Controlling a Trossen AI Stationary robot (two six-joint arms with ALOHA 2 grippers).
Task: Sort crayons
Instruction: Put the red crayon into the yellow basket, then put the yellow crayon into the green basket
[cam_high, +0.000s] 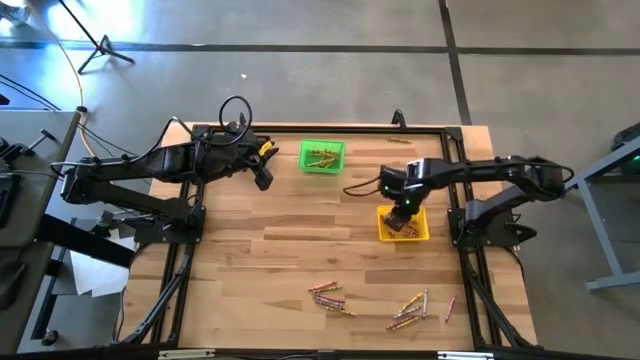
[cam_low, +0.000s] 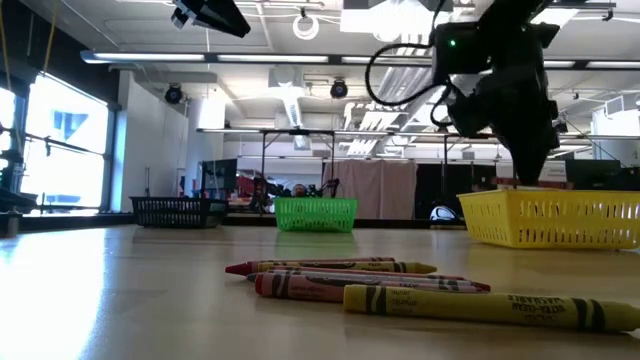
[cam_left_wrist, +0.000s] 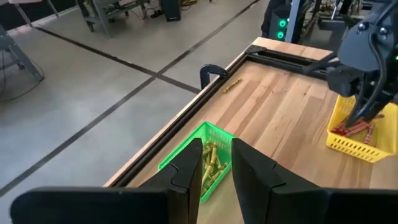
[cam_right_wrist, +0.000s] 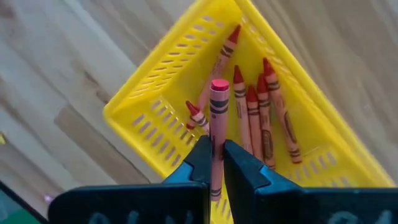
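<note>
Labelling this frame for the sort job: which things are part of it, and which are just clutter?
Part of the job:
- red wax crayon gripped in right hand
- yellow slotted plastic bin, red crayons inside
- green plastic bin, yellowish crayons inside
- loose crayons on wooden table

Clutter:
- black basket
- black clamp

A robotics lab or workshop in an open industrial hall: a wooden table (cam_high: 300, 250) edged by a black metal frame (cam_high: 180, 270) stands on a polished concrete floor (cam_high: 300, 25), under exposed ceiling ducts (cam_low: 300, 95) and strip lights (cam_low: 200, 57), with cables (cam_high: 60, 40), stands and other workbenches (cam_low: 300, 150) behind.
</note>
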